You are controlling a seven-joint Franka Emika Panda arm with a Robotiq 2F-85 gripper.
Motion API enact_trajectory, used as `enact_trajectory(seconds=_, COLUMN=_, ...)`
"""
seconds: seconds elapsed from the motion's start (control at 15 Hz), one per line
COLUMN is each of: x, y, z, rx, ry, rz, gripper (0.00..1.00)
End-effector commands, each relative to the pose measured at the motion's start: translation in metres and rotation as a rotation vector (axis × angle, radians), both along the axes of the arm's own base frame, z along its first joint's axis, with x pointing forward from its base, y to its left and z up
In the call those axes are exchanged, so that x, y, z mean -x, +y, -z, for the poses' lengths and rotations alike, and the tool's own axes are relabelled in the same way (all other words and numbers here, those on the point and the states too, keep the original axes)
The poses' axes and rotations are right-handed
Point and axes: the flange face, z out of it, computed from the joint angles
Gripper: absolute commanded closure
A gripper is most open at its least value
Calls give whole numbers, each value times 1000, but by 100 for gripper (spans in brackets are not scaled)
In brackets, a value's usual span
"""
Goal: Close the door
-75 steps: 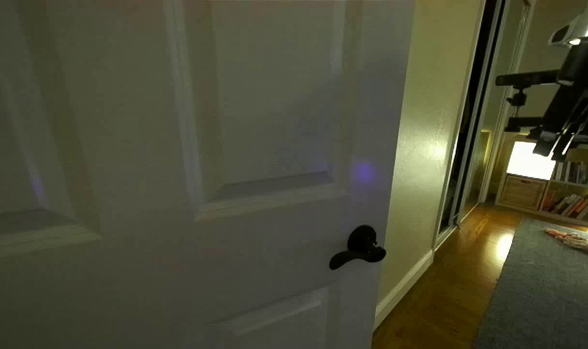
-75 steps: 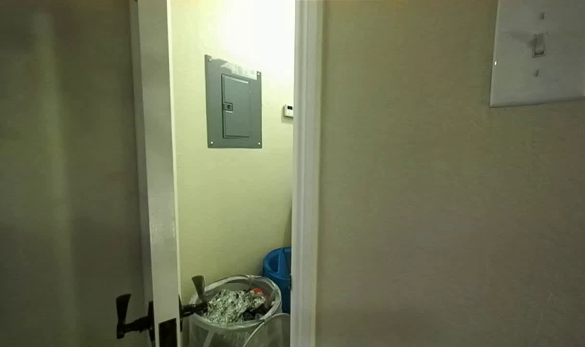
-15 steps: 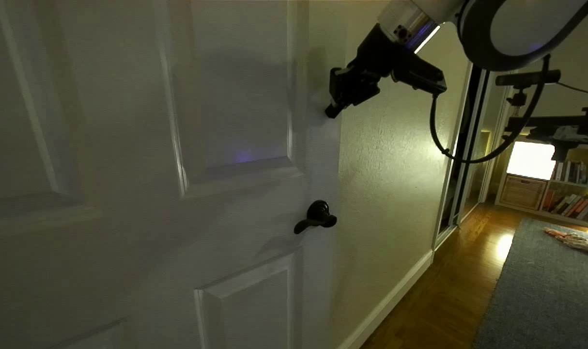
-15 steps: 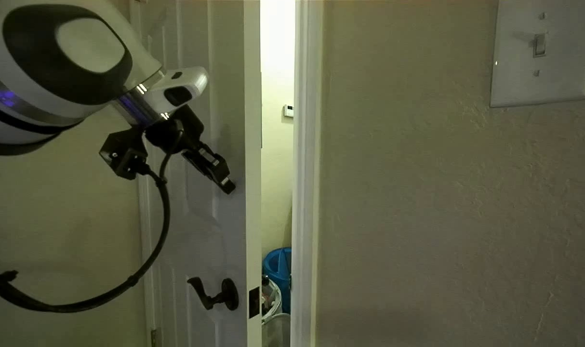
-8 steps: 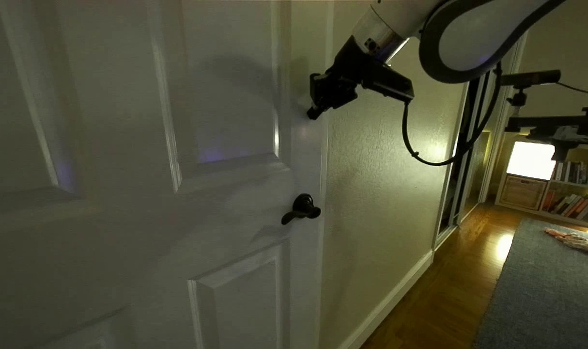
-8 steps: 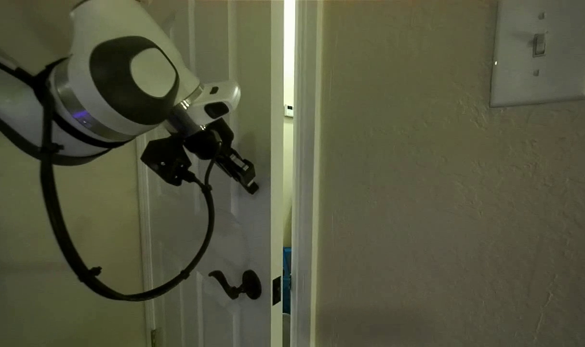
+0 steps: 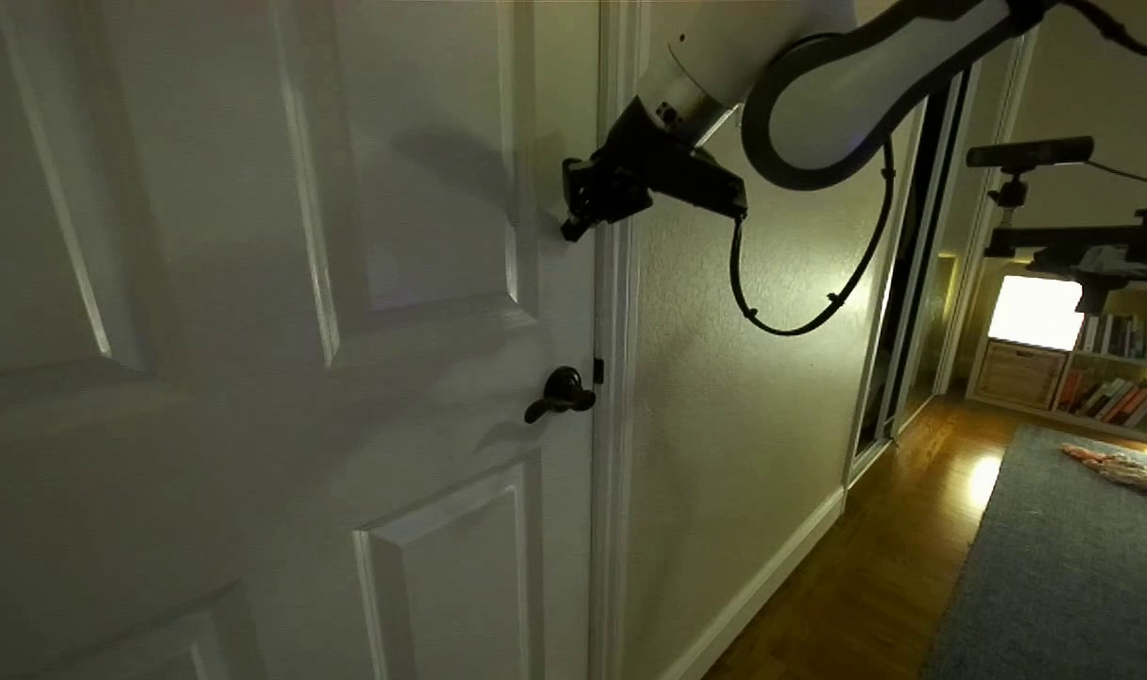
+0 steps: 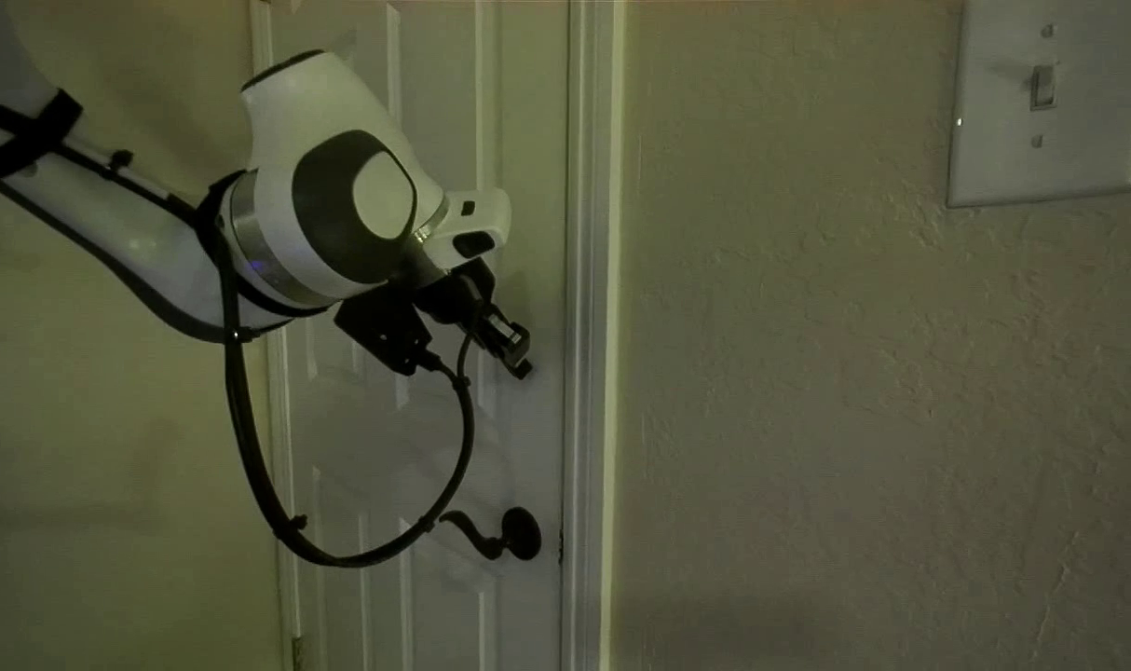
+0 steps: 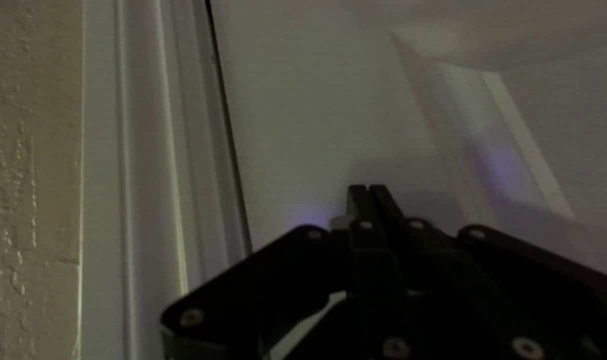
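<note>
The white panelled door (image 7: 441,406) stands within its frame, and in an exterior view the door (image 8: 528,447) shows no lit gap at its handle side. A thin dark seam runs between door and frame in the wrist view. Its black lever handle (image 7: 564,392) sits low near that edge, clear of the arm. My gripper (image 7: 573,229) is above the handle, pointing at the door's face; the tips appear to rest on it. From the wrist, the gripper (image 9: 368,188) has both fingers side by side, shut, holding nothing.
A door frame (image 8: 589,373) borders textured wall, with a light switch plate (image 8: 1045,98) beyond. A cable (image 7: 791,331) loops below the wrist. Further off are a grey rug (image 7: 1055,567), a bookshelf (image 7: 1036,406) and a mounted camera (image 7: 1032,151).
The door has swung into its frame, hiding the lit room and blue bin behind. My gripper moved along with it, tips near its face. Five seconds ago the door stood well ajar, arm away.
</note>
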Motion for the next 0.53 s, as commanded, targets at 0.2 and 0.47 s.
enact_trajectory(seconds=0.2, x=-10, y=4, z=1, rx=20, ry=44, rz=-6, gripper=97)
enact_trajectory(seconds=0.47, x=21, y=1, z=11, rx=37, ry=214, rz=-58, gripper=55)
